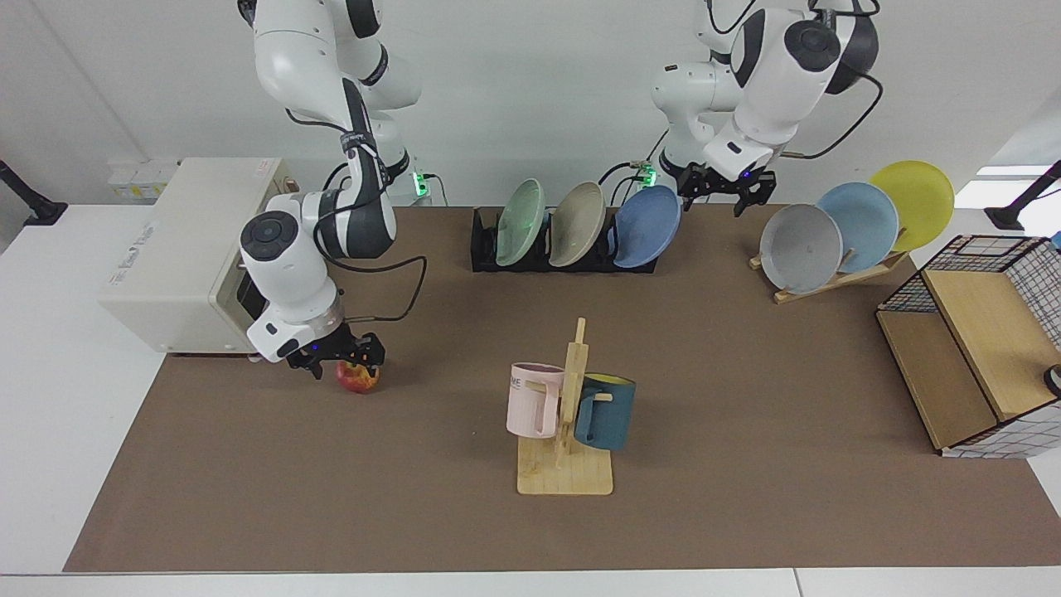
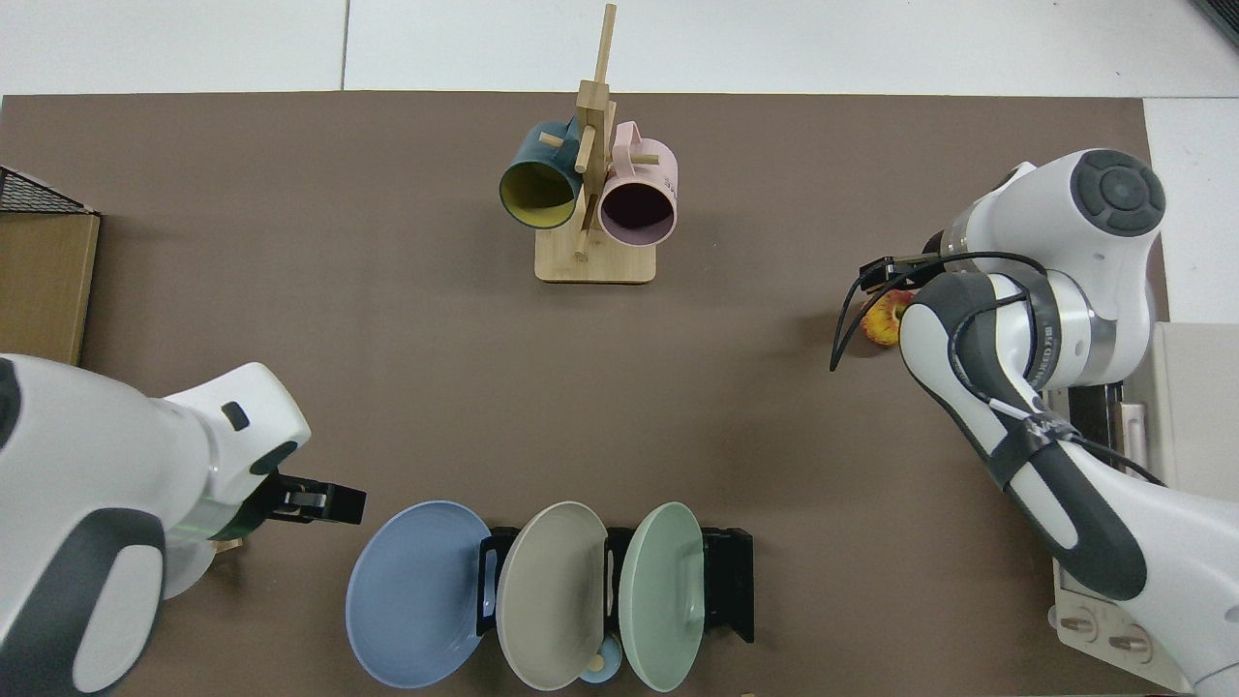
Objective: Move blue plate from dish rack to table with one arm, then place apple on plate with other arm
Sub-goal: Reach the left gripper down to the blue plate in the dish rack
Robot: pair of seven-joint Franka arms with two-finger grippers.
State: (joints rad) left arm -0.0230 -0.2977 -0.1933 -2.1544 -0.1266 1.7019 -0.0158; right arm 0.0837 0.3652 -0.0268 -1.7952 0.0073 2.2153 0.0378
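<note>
On the brown surface [image 1: 746, 398], the apple [image 1: 359, 378] lay near the white box [image 1: 166, 249], with the right pincer [image 1: 338, 358] low over it, fingers spread to either side of the fruit and not yet clenched. From above, the right arm hid only part of the apple [image 2: 881, 324], leaving most of it in sight, whereas the facing view showed its lower half under the fingers. At the back, the blue plate [image 1: 646, 225] stood at the end slot of the black rack [image 1: 485, 245], beside a beige plate [image 1: 578, 224] and a green plate [image 1: 520, 221]. The left pincer [image 1: 727, 192] hung released just beside the blue plate's rim; the top view placed that pincer [image 2: 324, 503] apart from the plate [image 2: 411, 590]. A wooden stand [image 1: 829, 278] with grey, pale blue and yellow plates stood nearby, and a mug tree [image 1: 568, 431] with pink and teal mugs stood mid-surface.
</note>
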